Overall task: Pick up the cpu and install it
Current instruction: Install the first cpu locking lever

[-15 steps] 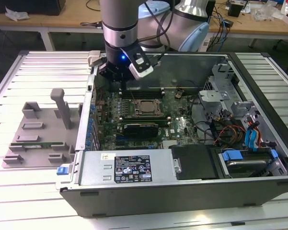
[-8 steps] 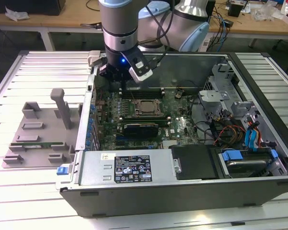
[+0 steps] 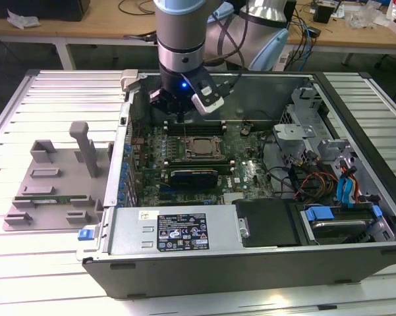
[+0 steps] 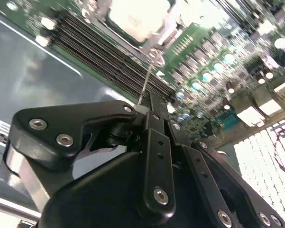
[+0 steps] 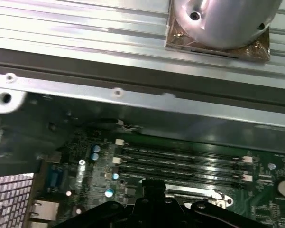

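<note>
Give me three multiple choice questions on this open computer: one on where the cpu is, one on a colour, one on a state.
1. Where is the cpu?
A) on the grey fixture
B) in the socket on the motherboard
C) on the power supply

2. What colour is the light on the arm's wrist?
A) red
B) green
C) blue

3. How is the computer case?
A) open at the side
B) closed
C) standing upright

Answers:
1 B: its silvery top sits inside the socket frame.
2 C: a blue dot glows there.
3 A: the motherboard lies exposed to the exterior view.
</note>
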Tool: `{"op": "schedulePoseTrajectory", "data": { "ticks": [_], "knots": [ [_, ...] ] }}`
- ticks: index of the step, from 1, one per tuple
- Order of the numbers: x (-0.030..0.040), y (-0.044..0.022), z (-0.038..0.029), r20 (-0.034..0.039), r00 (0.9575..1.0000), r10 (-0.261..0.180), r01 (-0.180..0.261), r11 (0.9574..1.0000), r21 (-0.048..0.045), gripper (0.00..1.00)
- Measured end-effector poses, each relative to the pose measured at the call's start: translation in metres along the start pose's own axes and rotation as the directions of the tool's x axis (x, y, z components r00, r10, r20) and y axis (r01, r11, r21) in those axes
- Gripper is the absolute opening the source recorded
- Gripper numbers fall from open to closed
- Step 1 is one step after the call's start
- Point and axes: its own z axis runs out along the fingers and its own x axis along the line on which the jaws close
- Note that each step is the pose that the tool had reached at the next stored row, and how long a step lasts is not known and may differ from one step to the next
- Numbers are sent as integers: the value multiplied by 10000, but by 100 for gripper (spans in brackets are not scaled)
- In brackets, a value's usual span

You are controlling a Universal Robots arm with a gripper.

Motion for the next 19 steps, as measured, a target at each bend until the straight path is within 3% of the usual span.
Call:
{"op": "schedulePoseTrajectory", "data": {
  "ticks": [2, 3, 9, 11, 14, 17, 19],
  "knots": [
    [-140, -19, 3, -9, 10000, 2, -2, 10000, -1, 11],
    [-172, -23, 3, -14, 10000, 1, -1, 10000, -1, 11],
    [-191, -28, 7, 4, 10000, -1, 1, 10000, -6, 11],
    [-190, -35, 33, 194, 9998, 51, -51, 10000, 20, 11],
    [-189, -40, 55, 288, 9988, 406, -407, 9992, 39, 11],
    [-188, -51, 95, 489, 9914, 1212, -1216, 9926, 56, 11],
    [-190, -52, 100, 545, 9882, 1431, -1437, 9896, 75, 11]
  ]
}}
